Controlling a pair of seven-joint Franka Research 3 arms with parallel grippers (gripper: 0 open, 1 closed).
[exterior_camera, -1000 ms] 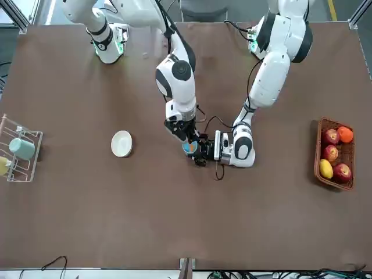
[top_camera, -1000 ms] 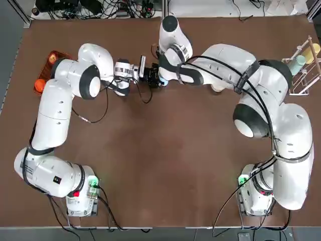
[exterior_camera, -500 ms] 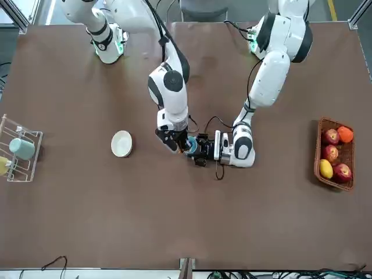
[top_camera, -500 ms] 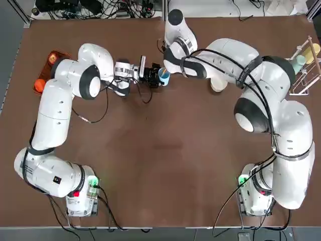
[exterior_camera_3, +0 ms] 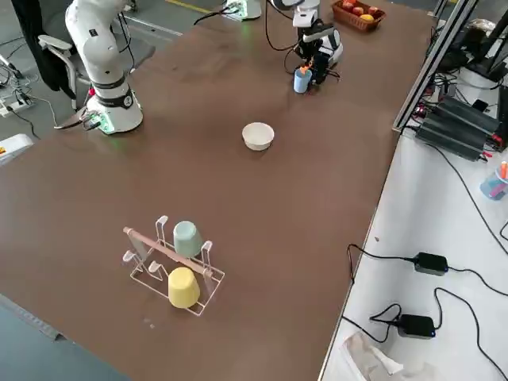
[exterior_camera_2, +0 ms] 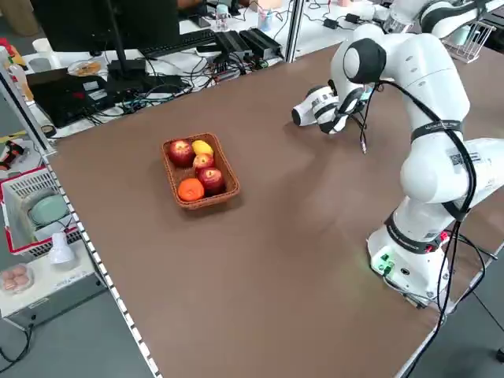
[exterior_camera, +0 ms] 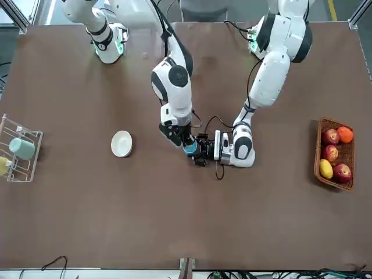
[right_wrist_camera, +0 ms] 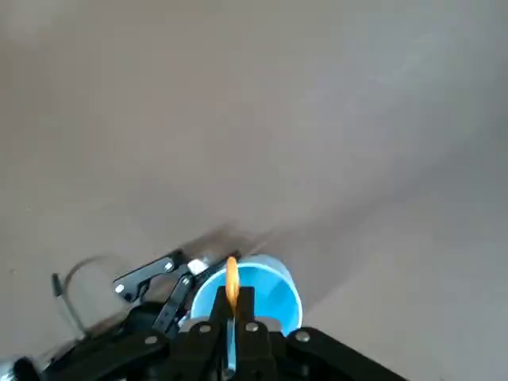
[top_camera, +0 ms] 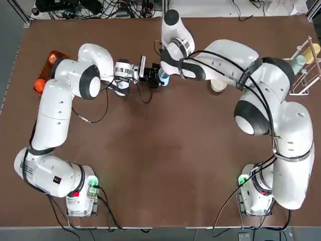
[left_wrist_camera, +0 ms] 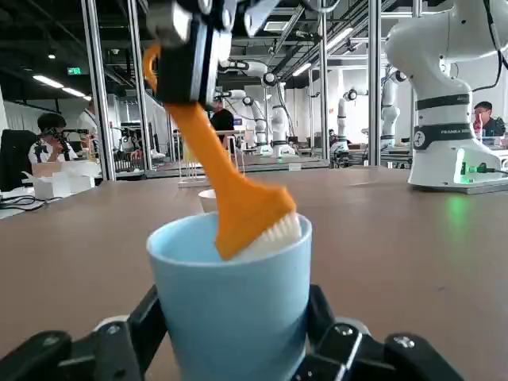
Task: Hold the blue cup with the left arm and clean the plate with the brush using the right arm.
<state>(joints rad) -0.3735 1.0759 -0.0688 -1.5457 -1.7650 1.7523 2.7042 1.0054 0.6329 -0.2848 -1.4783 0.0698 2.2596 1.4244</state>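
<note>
The left pincer (exterior_camera: 200,150) lies low on the worktop (top_camera: 165,165) near the middle of its far edge, clamped around the blue cup (left_wrist_camera: 230,302), which stands upright. The right pincer (exterior_camera: 181,138) hangs over the cup, closed on the orange handle of the brush (left_wrist_camera: 226,186), whose white bristles sit inside the cup's rim. The plate (exterior_camera: 121,143) lies empty, well apart toward the worktop's right edge. At the right edge a rack (exterior_camera_3: 171,266) holds a teal cup (exterior_camera_3: 187,236) and a yellow cup (exterior_camera_3: 183,287). At the left edge a basket (exterior_camera_2: 198,171) holds fruit.
</note>
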